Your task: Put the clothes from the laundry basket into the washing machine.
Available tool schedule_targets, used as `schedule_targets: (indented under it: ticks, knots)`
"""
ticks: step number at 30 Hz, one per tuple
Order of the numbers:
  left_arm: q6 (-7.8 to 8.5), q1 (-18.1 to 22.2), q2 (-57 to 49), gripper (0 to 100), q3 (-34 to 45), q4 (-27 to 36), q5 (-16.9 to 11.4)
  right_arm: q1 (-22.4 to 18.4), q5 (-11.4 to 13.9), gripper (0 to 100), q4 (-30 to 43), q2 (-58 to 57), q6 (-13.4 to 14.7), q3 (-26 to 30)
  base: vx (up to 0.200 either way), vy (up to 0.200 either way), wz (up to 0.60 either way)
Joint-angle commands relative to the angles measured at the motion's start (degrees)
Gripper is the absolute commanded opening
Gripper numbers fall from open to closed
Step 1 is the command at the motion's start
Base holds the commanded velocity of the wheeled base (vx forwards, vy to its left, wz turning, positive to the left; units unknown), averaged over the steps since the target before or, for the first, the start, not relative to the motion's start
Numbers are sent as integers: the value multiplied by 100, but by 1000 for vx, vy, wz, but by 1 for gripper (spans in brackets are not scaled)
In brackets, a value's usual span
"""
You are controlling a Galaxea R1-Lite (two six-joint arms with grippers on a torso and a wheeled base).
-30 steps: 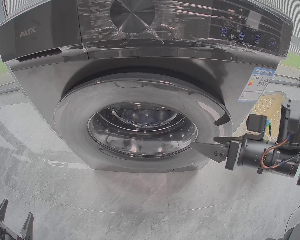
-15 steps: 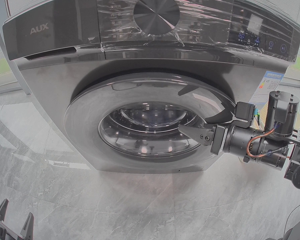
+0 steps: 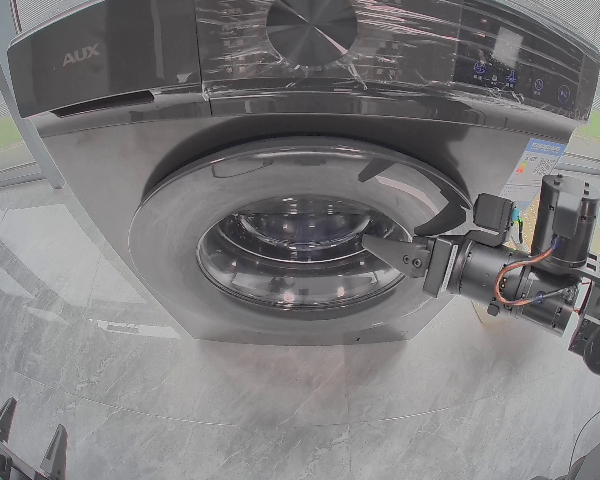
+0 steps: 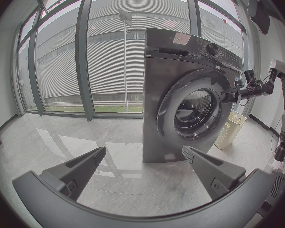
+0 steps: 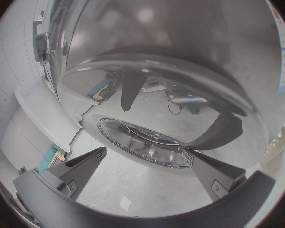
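Holds right gripper (image 5: 143, 151) spread by door handle (image 3: 447, 218) of washing machine (image 3: 107, 168) | door shut | left gripper (image 4: 144, 148) spread, low

Not much to actually read here tbh. The washing machine (image 3: 93, 161) has a short pale logo (image 3: 81, 55) top left on its front. Rows of tiny print flank the dial (image 3: 311, 25), way too small to make out. A few blue lit icons (image 3: 507, 78) glow further right. A blue-headed sticker (image 3: 539, 168) with coloured bars sits below them, fine print unreadable.
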Motion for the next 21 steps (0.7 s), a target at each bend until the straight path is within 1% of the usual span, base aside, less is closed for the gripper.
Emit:
schedule_targets:
  ticks: [1,2,3,4,6,7,8,9,10,11,12,13,15,16,17,18,19,20,21]
  knots:
    - [-4,-2,-75,100,101,-1,0,497,32,100,-20,-568,-63,719,0,0,0]
    - [-4,-2,-75,100,101,-1,0,761,41,100,-20,-823,-63,1114,0,0,0]
    - [-4,-2,-75,100,101,-1,0,823,58,100,-20,-902,-63,1246,0,0,0]
    - [-12,-2,-75,100,101,-1,0,946,128,100,-20,-1219,-63,1686,0,0,0]
    - [-30,-2,-75,100,101,-1,9,946,383,100,-20,-1834,-186,2275,0,0,0]
    - [-30,-2,-75,100,101,-1,9,946,383,100,-20,-1834,-186,2275,0,0,0]
    - [-21,-2,-66,100,101,-1,9,893,585,100,-20,-2344,-309,2652,0,0,0]
    - [-21,-2,-75,100,101,-1,9,823,665,100,15,-2704,-353,2863,0,0,0]
    - [-12,-2,-75,100,101,-1,9,708,665,100,68,-3029,-361,3004,0,0,0]
    - [-12,-2,-66,100,101,-1,9,691,656,100,68,-3073,-361,3013,0,0,0]
    - [-12,-11,-75,100,101,-1,0,339,612,100,138,-3601,-397,3241,0,0,0]
    - [-12,-2,-75,100,101,-1,0,146,585,100,174,-3776,-441,3312,0,0,0]
    - [-12,-2,-75,100,101,-1,0,-408,542,100,323,-4181,-678,3461,0,0,0]
    - [-12,-2,-75,100,101,-1,0,-531,542,100,367,-4286,-748,3496,0,0,0]
    - [-12,-2,-75,100,101,-1,9,-961,542,100,516,-4647,-977,3610,0,0,0]
    - [-12,-2,-75,100,101,-1,9,-961,542,100,516,-4647,-977,3610,0,0,0]
    - [-4,-2,-66,100,101,-1,0,-1471,542,100,824,-5262,-1232,3716,0,0,0]
    - [-4,-2,-75,100,101,-1,0,-1533,542,100,877,-5341,-1258,3725,0,0,0]
    - [-12,-2,-75,100,101,-1,0,-1823,524,100,1167,-5745,-1390,3760,0,0,0]
